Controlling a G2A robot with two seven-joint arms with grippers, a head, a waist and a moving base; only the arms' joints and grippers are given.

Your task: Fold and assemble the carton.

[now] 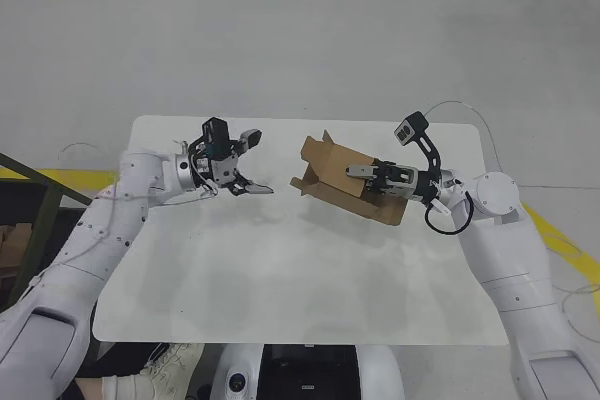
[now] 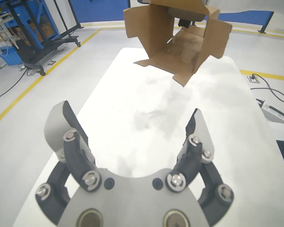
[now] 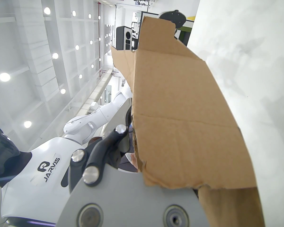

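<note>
right gripper (image 1: 370,174) clamped one wall of the carton (image 1: 332,170), holding it raised near the table's (image 1: 280,290) far edge, flaps facing the wide-spread, empty left gripper (image 1: 261,160), likely for folding.

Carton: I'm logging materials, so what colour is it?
Plain brown; the carton shows best in the left wrist view.

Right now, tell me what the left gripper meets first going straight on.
Most likely the carton, whose open, flapped end faces the left gripper; the gap between looks free, though height is hard to judge.
</note>
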